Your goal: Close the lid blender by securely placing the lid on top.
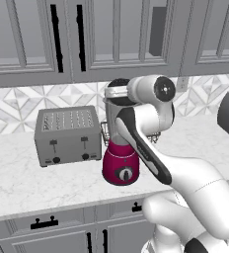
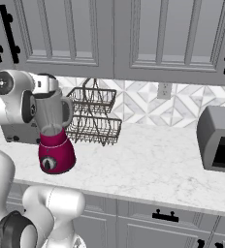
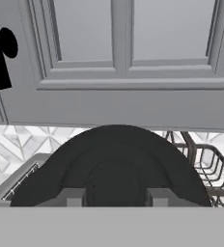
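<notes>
The blender (image 1: 120, 165) stands on the marble counter, a magenta base with a black dial under a clear grey jar (image 2: 52, 110). My gripper (image 1: 115, 92) hovers right at the jar's rim, shut on the lid (image 1: 118, 82), a black round disc held just above the jar. In the hand view the lid (image 3: 115, 149) spreads across the lower middle, and my gripper (image 3: 115, 195) has its two tips against the lid's raised centre. From the right base view the lid (image 2: 47, 77) and gripper (image 2: 45, 86) sit over the jar top. Whether the lid touches the rim I cannot tell.
A boxy grey toaster (image 1: 67, 136) stands left of the blender. A two-tier wire rack (image 2: 92, 116) is behind and to its right. A dark grey appliance (image 2: 218, 140) sits at the far right. Upper cabinets (image 3: 128, 58) hang close above the gripper.
</notes>
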